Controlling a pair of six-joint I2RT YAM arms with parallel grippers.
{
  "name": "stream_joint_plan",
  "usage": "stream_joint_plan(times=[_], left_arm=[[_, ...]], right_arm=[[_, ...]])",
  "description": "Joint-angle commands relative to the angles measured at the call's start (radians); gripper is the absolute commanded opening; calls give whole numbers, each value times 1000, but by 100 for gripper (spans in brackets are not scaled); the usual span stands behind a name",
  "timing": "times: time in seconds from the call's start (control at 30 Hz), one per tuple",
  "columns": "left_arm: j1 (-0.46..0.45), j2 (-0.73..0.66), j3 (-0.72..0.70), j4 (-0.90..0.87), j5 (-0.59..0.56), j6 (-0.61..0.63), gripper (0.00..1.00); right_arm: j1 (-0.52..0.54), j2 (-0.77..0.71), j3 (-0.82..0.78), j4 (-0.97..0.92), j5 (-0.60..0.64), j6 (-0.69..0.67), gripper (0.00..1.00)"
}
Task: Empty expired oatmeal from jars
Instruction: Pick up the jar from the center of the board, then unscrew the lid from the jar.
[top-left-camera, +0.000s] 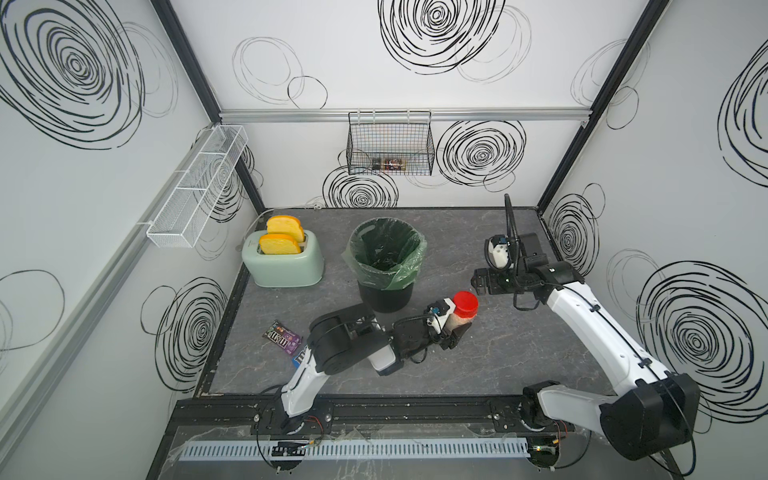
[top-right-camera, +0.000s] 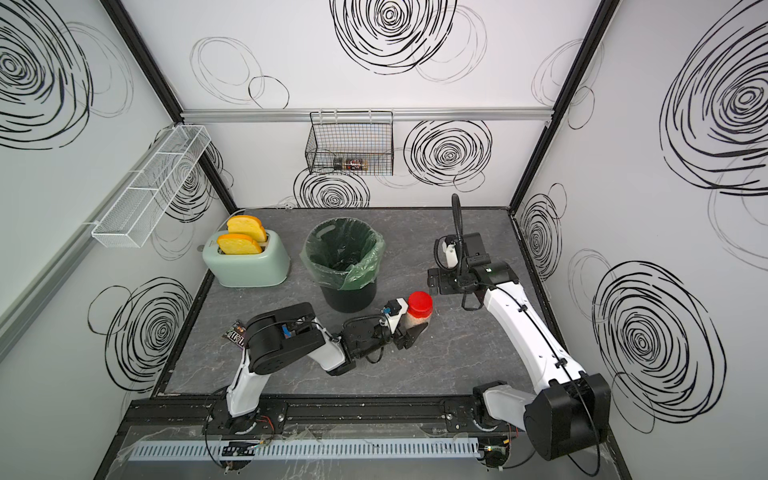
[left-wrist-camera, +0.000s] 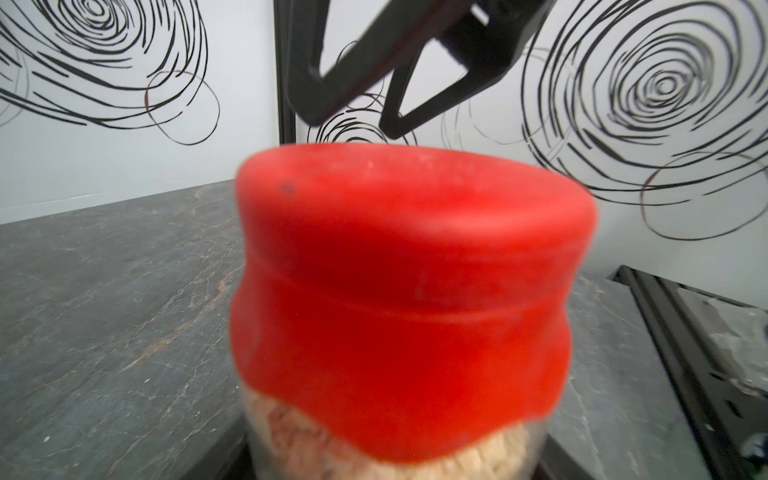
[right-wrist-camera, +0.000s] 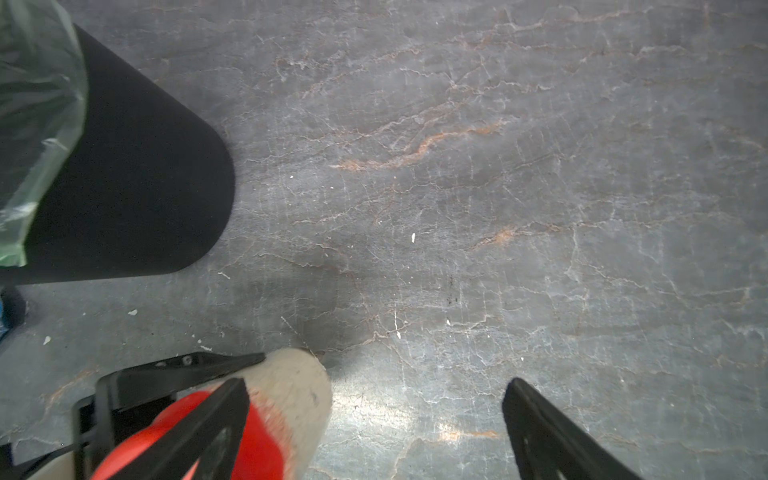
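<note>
The jar (top-left-camera: 460, 321) is small and clear, and is held up off the table right of the bin with a red lid (top-left-camera: 465, 302) on it. Pale oatmeal (top-right-camera: 417, 319) fills it. My left gripper (top-left-camera: 456, 328) is shut on the jar's body, below the lid. The lid (left-wrist-camera: 407, 299) fills the left wrist view, with oatmeal (left-wrist-camera: 457, 461) under it. My right gripper (top-left-camera: 478, 283) hangs open just above and behind the lid, pointing down. In the right wrist view one of its fingers (right-wrist-camera: 208, 428) crosses the lid (right-wrist-camera: 257, 449). The gap of the right gripper (right-wrist-camera: 374, 432) shows bare table.
A black bin (top-left-camera: 384, 297) with a green liner stands left of the jar. A mint toaster (top-left-camera: 286, 259) with two bread slices is at the back left. A candy pack (top-left-camera: 279, 334) lies by the left arm. A black wire basket (top-left-camera: 390, 143) and a white one (top-left-camera: 195, 187) hang on the walls.
</note>
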Motion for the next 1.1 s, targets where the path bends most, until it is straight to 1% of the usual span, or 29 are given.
stream_joint_plan(times=[0.0,0.1,0.23,0.33,0.47,0.53,0.6,0.67,0.77,0.9,1.07], left_arm=[[14,-120,-61,80,106,7,53],[24,-228,-124,26,145,6,53],[21,-381,-190,-80,162,37,53],[12,-486,-237,-157,127,63,53],[-14,-611,-287,-232,62,102,53],[-31,-652,-302,-264,24,128,53],[-32,-679,-321,-270,12,132,53],[-32,-703,-334,-290,2,138,53],[-18,-737,-347,-322,5,147,54],[6,-784,-363,-359,4,158,54],[44,-838,-381,-398,36,160,54]], right_arm=[[11,-43,48,-37,-60,-39,98],[44,-46,100,-79,-76,-77,99],[154,-35,183,-162,-41,-125,100],[222,-21,248,-227,-32,-141,100],[271,-7,343,-305,-21,-152,99],[288,-11,374,-319,-43,-147,98],[308,-10,408,-339,-71,-149,97],[353,-7,440,-364,-87,-159,97],[440,-9,462,-391,-70,-188,96],[522,-1,484,-417,-52,-227,95],[643,17,470,-436,-4,-265,92]])
